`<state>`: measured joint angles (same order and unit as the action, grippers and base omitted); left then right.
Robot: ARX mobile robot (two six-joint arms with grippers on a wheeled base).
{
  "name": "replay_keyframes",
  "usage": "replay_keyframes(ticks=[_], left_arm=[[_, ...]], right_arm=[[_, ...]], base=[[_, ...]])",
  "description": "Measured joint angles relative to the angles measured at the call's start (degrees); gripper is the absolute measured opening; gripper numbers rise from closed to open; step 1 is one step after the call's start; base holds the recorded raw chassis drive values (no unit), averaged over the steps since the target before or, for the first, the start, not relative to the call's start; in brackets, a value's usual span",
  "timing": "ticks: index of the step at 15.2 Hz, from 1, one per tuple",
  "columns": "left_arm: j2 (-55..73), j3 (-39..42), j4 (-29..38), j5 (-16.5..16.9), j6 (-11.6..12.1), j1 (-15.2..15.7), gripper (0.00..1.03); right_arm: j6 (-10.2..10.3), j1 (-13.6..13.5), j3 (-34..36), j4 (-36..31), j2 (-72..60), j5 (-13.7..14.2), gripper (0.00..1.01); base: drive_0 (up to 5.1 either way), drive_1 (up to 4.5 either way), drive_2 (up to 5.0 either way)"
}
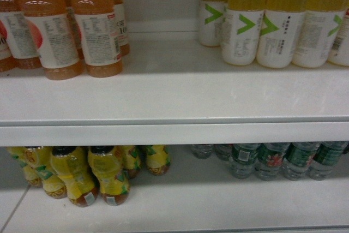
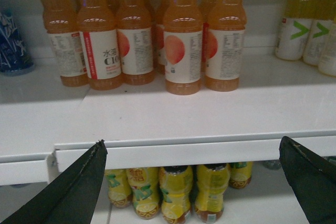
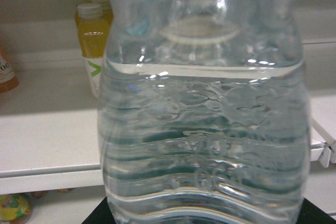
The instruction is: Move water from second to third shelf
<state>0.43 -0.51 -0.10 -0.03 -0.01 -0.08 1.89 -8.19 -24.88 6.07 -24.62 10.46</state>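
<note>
A clear ribbed bottle of water (image 3: 202,103) fills the right wrist view, upright and very close. My right gripper (image 3: 205,217) is shut on its lower part; only dark finger corners show at the bottom edge. The bottle hangs in front of the white shelf board (image 3: 47,140). Several more water bottles (image 1: 267,161) with green labels stand on the lower shelf at the right in the head view. My left gripper (image 2: 191,142) is open and holds nothing, its black fingers (image 2: 79,182) spread wide before the shelf lip. Neither gripper shows in the head view.
The upper shelf (image 1: 174,96) carries orange drink bottles (image 1: 95,31) at left and yellow drink bottles (image 1: 272,25) at right, with a bare gap between them. Yellow-labelled tea bottles (image 1: 106,175) stand on the lower shelf at left. A blue pack (image 2: 13,43) sits far left.
</note>
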Motion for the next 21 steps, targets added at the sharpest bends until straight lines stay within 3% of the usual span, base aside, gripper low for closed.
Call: replay_keyframes(ticks=[21], left_arm=[[0.00, 0.00, -0.04, 0.00, 0.00, 0.02, 0.98]], right_arm=[[0.02, -0.02, 0.00, 0.00, 0.00, -0.09, 0.42]], base=[[-4.9, 1.99, 2.8]])
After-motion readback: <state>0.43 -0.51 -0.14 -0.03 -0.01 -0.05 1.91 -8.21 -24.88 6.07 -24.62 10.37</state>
